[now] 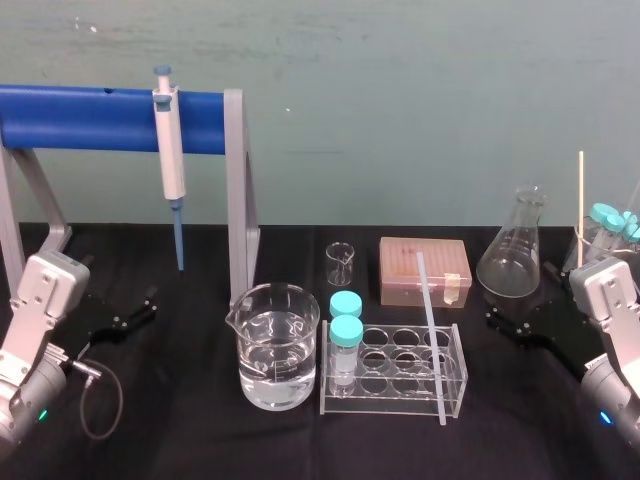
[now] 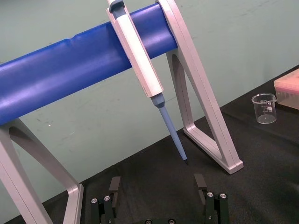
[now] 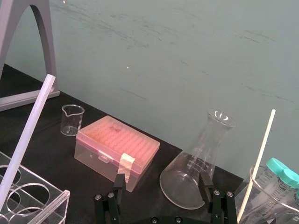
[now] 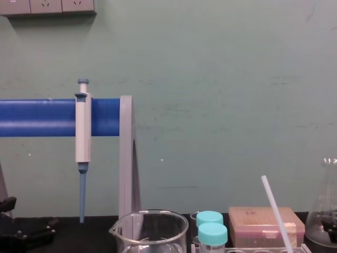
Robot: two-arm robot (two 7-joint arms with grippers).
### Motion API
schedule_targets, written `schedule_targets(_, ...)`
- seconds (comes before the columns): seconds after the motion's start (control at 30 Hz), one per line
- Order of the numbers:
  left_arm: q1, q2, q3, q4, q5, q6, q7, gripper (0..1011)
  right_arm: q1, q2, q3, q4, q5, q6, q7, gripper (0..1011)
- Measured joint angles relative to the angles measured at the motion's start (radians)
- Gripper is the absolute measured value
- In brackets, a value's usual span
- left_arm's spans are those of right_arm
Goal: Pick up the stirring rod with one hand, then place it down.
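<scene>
stirring rod [image 1: 431,345] slants across tube rack [image 1: 385,407] | judged light, stiff, slick, not brittle (plastic, probably) | pinch mid-shaft, gently | left gripper [image 2: 157,184], right gripper [image 3: 162,180]: fingers apart, empty

Left of the matt black right gripper [image 3: 161,183], the stirring rod [image 3: 28,130] is seen as smooth translucent plastic. Glossy clear glass is shown by the flask [image 3: 194,163] just ahead; the table [image 3: 56,149] is covered in matt black cloth.

My chest view's bottom edge cuts off the long translucent-white stirring rod [image 4: 276,215] and the large clear glass beaker [image 4: 158,232]. Its right edge clips the clear conical flask [image 4: 325,211].
</scene>
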Motion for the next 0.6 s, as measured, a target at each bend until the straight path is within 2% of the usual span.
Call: schedule_targets(0.6, 0.0, 0.0, 0.0, 0.0, 0.0, 0.0, 0.0, 1000, 0.0, 0.0, 0.0, 0.0, 0.0, 0.0, 0.0, 1000)
